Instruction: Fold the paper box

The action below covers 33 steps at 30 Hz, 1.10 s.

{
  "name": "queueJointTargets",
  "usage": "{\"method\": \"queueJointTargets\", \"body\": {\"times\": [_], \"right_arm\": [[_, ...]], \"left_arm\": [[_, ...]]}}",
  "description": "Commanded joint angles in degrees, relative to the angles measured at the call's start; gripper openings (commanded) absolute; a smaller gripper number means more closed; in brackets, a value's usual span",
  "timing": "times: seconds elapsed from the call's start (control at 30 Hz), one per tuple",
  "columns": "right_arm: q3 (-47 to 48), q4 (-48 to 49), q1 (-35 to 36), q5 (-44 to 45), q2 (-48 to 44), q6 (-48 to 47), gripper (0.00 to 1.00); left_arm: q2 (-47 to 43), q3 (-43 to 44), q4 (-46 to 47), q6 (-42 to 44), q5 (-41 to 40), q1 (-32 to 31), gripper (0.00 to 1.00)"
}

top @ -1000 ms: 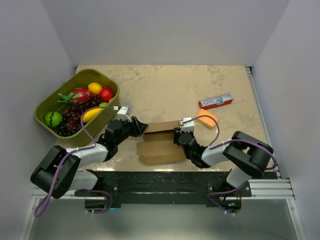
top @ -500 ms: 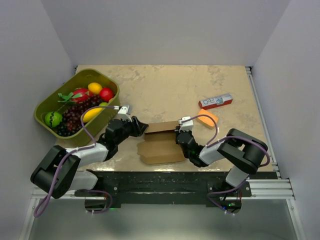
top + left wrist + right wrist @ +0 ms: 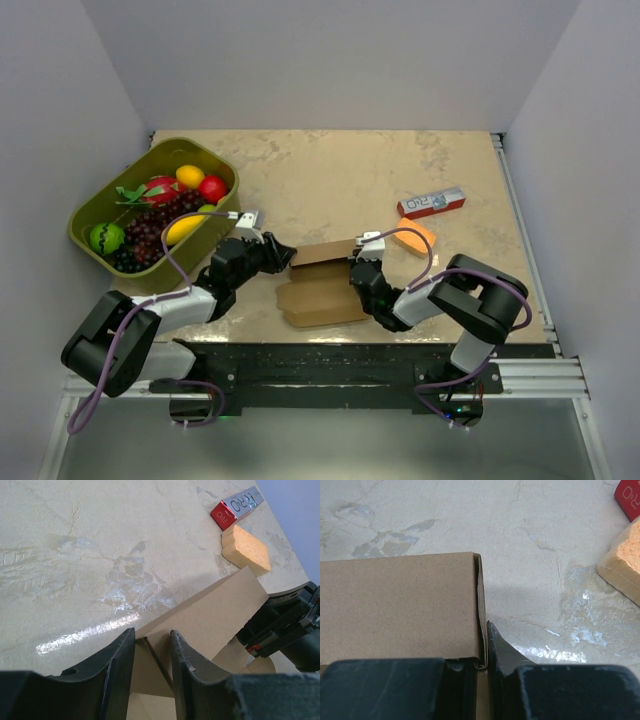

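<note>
Midway between, paper box (image 3: 320,290), left claw (image 3: 151,636) pinching its flap, right claw (image 3: 480,654) its edge.

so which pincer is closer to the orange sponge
Right. The right pincer grips the paper box's end nearest the orange sponge; the left pincer holds the opposite end.

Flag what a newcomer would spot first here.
The plain brown cardboard box sits at the table's near centre, half folded with one flap raised. The left end effector pinches its left end and the right end effector its right. Next comes the olive-green tub of colourful fruit at the left edge, then a narrow red-and-white carton and a small orange block on the right.
</note>
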Motion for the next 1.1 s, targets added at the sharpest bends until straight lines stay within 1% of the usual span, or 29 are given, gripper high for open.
{"method": "queueJointTargets", "body": {"times": [0.0,0.23,0.37,0.47,0.5,0.57,0.6,0.67,0.7,0.77,0.8,0.87,0.9,0.93,1.0,1.03,1.07], "right_arm": [[1.31,-2.36,-0.19,4.48,0.79,4.51,0.01],[2.19,-6.22,-0.19,5.80,1.23,8.99,0.00],[2.45,-5.97,-0.28,4.84,1.67,8.56,0.00],[2.36,-5.61,-0.19,2.73,0.63,6.28,0.09],[2.28,-5.87,-0.19,2.29,0.10,5.58,0.16],[1.58,-7.28,-0.19,1.32,-2.35,5.22,0.25],[1.31,-7.89,-0.19,0.97,-3.59,4.70,0.32],[0.52,-10.09,-0.19,-0.17,-5.96,3.99,0.40],[0.34,-11.23,-0.19,-0.70,-8.93,3.55,0.51],[0.17,-15.62,-0.10,-2.54,-11.93,3.46,0.60],[0.17,-17.29,-0.10,-3.25,-14.73,3.46,0.67],[-0.27,-21.86,-0.10,-4.83,-18.17,3.81,0.73],[-0.62,-23.35,-0.02,-5.97,-21.76,4.51,0.77],[-1.23,-26.15,-0.10,-6.67,-23.53,4.86,0.79],[-1.33,-29.76,-0.10,-7.73,-27.57,7.05,0.85],[-0.28,-35.35,-0.10,-8.34,-31.08,8.28,0.88],[0.60,-38.63,-0.19,-8.44,-33.02,10.64,0.90]], "left_arm": [[0.84,-0.33,-0.26,0.48,0.45,-0.01,0.38],[0.76,-0.77,0.09,0.13,0.45,-0.01,0.38],[0.76,-0.59,0.26,0.04,0.80,-0.10,0.38],[0.58,-0.15,0.26,-0.05,1.15,-0.01,0.40],[0.41,0.20,0.09,0.04,1.41,-0.01,0.45],[-0.65,1.42,-1.14,0.56,1.42,-0.01,0.51],[-1.09,1.78,-1.66,0.83,1.33,-0.01,0.59],[-2.75,2.92,-3.07,1.88,1.33,-0.01,0.65],[-3.37,3.36,-3.60,2.15,1.24,-0.01,0.69],[-5.21,4.50,-5.35,3.37,1.15,-0.01,0.72],[-5.74,4.94,-5.80,3.90,0.98,-0.01,0.73],[-7.67,6.08,-7.81,5.48,0.71,-0.01,0.75],[-8.29,6.52,-9.56,6.10,0.54,-0.01,0.75],[-9.34,6.87,-10.71,6.80,-0.16,-0.01,0.75],[-10.31,8.54,-14.13,9.17,-0.60,-0.10,0.75],[-10.93,9.42,-15.45,10.05,-0.87,-0.10,0.75],[-11.11,10.04,-16.60,11.36,-1.22,-0.36,0.74]]}}
